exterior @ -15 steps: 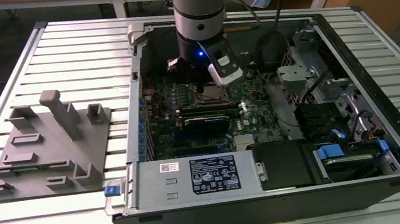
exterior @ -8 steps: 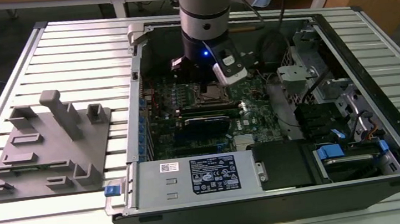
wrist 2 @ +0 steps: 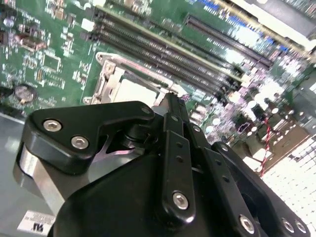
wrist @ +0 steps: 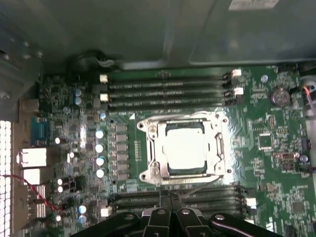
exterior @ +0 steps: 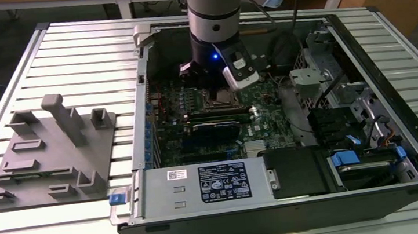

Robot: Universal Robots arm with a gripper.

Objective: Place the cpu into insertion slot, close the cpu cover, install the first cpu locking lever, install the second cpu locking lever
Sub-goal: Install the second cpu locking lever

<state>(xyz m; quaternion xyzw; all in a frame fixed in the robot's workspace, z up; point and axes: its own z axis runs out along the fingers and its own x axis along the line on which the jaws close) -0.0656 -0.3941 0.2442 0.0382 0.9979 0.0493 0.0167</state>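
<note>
The arm stands inside the open computer case (exterior: 399, 149), and its gripper (exterior: 222, 95) hangs low over the green motherboard (exterior: 272, 125), just above the socket area. In the first wrist view the cpu (wrist: 186, 149) lies flat in the insertion slot (wrist: 167, 170), its pale metal top showing through the square window of the cpu cover (wrist: 153, 153), which seems to be already folded down around the chip. A thin locking lever (wrist: 205, 184) runs along the socket edge nearest the gripper, and I judge that it is not fully hooked yet, though the glare makes this hard to confirm. The gripper's fingers (wrist: 170, 207) look pressed together, with nothing visible between them; in the second wrist view the same closed tips (wrist 2: 175, 106) point down at the edge of the socket frame (wrist 2: 106, 74). The long black memory slots (wrist: 168, 91) lie just beside the socket on two sides. From where I stand the risks are these: if the tips come down a little off the lever, they may slip from the thin wire and strike the memory slots or the small parts of the board. If the cover is not sitting flat on the chip, pressing the lever could load the cpu unevenly and harm the contacts below. The lever is springy, I think, so it may jump back when it is not caught under its hook.
</note>
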